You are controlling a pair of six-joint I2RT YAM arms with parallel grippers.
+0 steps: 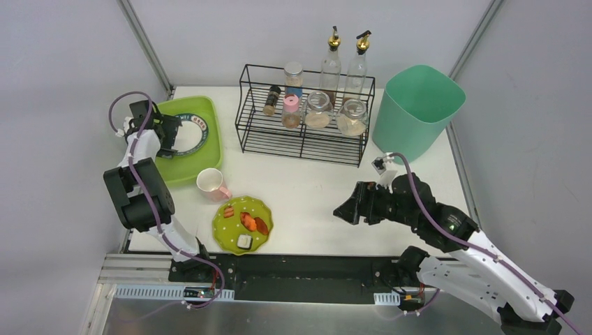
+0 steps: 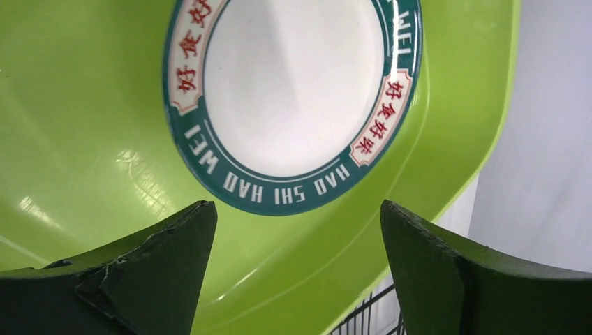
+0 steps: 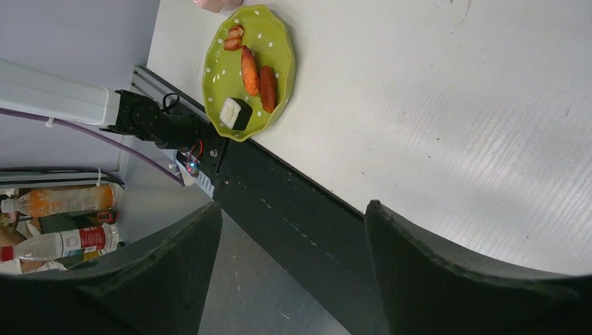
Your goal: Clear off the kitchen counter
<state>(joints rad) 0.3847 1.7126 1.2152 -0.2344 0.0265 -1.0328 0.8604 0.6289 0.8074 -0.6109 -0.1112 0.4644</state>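
Only the left wrist and top views show lettering ringing the glossy plate (image 2: 293, 91); left gripper (image 2: 297, 216) and right gripper (image 3: 293, 209) gape wide, empty.

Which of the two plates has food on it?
The green dotted plate at the front edge of the counter, carrying food pieces. The white, teal-rimmed plate lying in the green tub is bare.

Top cam sits high behind the arm bases and looks down on the whole kitchen counter (image 1: 314, 185). Left wrist cam is right up close over the lime-green tub (image 2: 84, 139) at the far-left corner, staring in at the teal-rimmed plate (image 2: 293, 91), and both show from the top too. Right wrist cam hangs further off, facing the near-left corner, and shares the green dotted plate (image 3: 216, 70) with the top view.
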